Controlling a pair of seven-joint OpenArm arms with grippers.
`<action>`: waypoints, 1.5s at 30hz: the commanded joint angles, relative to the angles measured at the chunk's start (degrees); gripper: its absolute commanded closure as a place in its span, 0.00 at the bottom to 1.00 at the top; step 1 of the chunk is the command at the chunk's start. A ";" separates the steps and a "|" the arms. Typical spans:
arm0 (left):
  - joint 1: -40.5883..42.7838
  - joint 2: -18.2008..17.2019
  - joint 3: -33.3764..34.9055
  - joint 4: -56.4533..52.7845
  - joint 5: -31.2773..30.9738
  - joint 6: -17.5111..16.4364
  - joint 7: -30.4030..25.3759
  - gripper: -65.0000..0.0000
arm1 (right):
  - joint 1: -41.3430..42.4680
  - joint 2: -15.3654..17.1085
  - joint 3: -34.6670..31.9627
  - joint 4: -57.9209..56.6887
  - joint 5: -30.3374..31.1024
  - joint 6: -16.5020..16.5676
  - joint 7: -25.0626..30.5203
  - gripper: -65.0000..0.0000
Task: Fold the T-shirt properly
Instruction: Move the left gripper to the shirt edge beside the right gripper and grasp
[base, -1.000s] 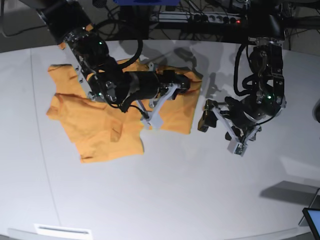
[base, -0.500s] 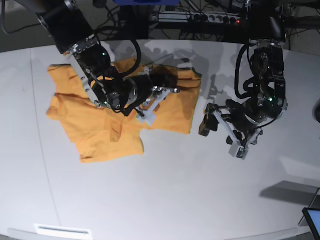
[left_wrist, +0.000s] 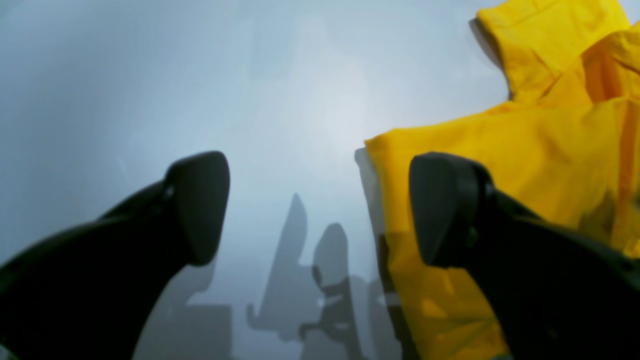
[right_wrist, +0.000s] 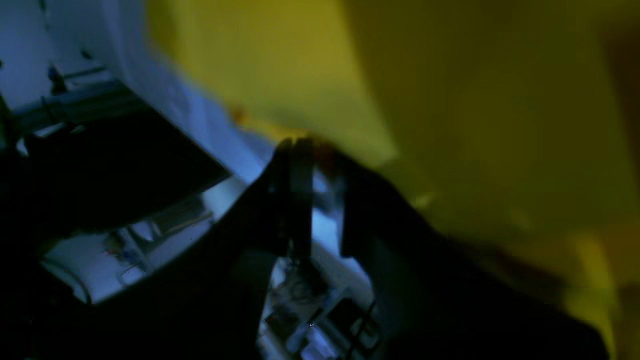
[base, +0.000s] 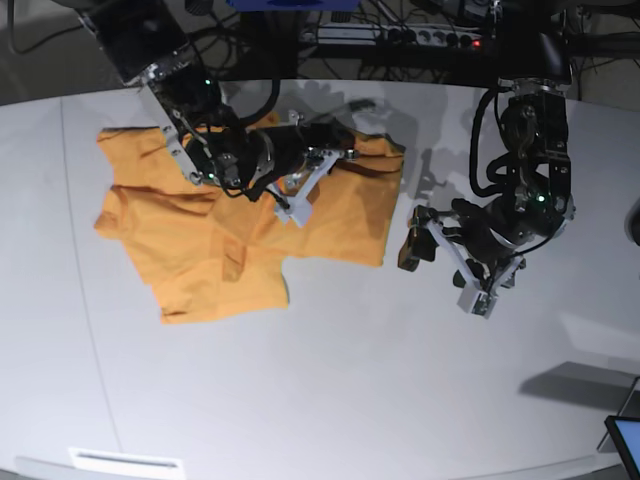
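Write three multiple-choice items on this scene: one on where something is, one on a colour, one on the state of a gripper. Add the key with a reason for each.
1. Where is the left gripper?
A. Over bare table beside the T-shirt
B. Over the middle of the T-shirt
C. Off the table's edge

2. What colour is the T-shirt?
A. Blue
B. Orange-yellow
C. White

3. How do the left gripper's jaws stand?
A. Clamped on cloth
B. Shut on nothing
C. Wide apart, holding nothing

Key:
1 A, the base view shows it over the grey table, just clear of the shirt's edge.
2 B, the cloth is plain orange-yellow in every view.
3 C, the left wrist view shows bare table and a strip of the shirt's edge between the parted jaws, nothing gripped.
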 joint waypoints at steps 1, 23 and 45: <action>-1.09 -0.52 -0.32 0.76 -0.53 0.01 -1.00 0.17 | 1.36 0.16 0.16 3.31 1.46 0.71 -0.18 0.89; -0.56 5.90 -2.95 -13.75 -6.07 -15.20 -0.56 0.16 | 2.95 1.56 -0.01 10.35 1.28 -16.26 -4.14 0.89; 5.24 1.86 -16.58 -21.04 -45.45 -16.08 4.01 0.16 | 3.04 1.92 0.08 10.17 1.28 -16.26 -4.14 0.89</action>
